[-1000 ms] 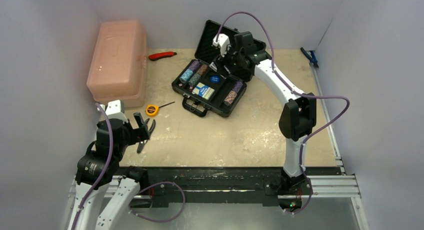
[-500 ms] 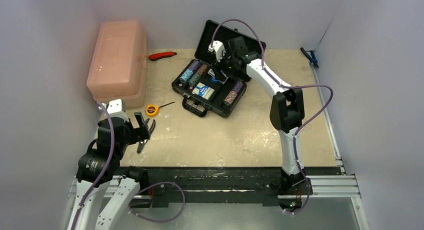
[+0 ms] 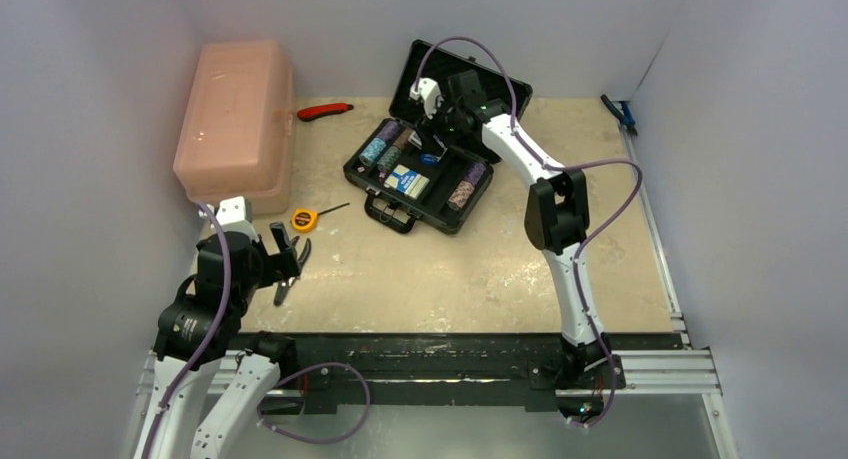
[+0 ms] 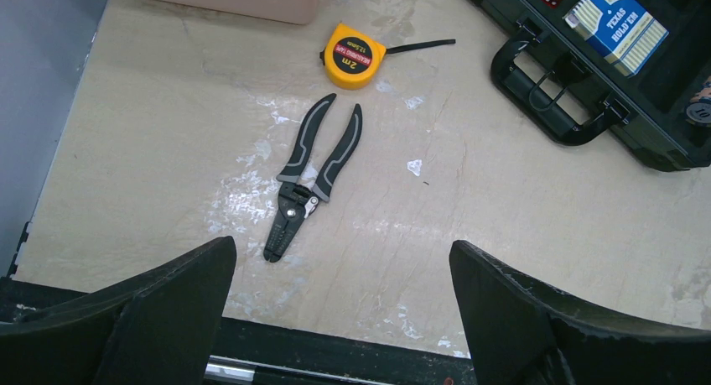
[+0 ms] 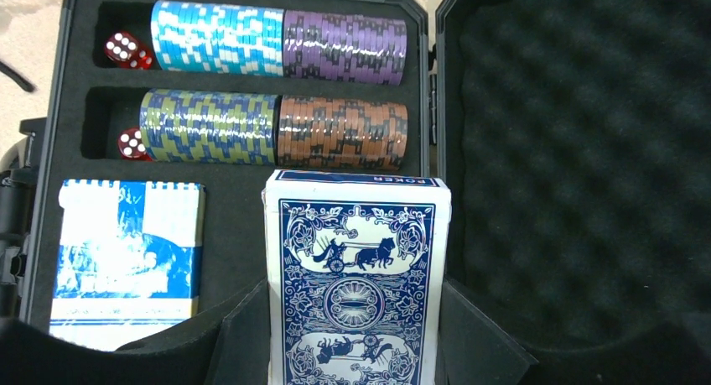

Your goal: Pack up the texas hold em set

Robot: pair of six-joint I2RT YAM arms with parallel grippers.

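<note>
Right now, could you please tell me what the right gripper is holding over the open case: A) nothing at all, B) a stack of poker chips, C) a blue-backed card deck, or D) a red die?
C: in the right wrist view, the blue-backed card deck stands upright, clamped between the two fingers of the right gripper above the black case.

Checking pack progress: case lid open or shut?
Open: lid stands back from the case, foam lining exposed; chip stacks show inside, right gripper holds a card deck above.
</note>
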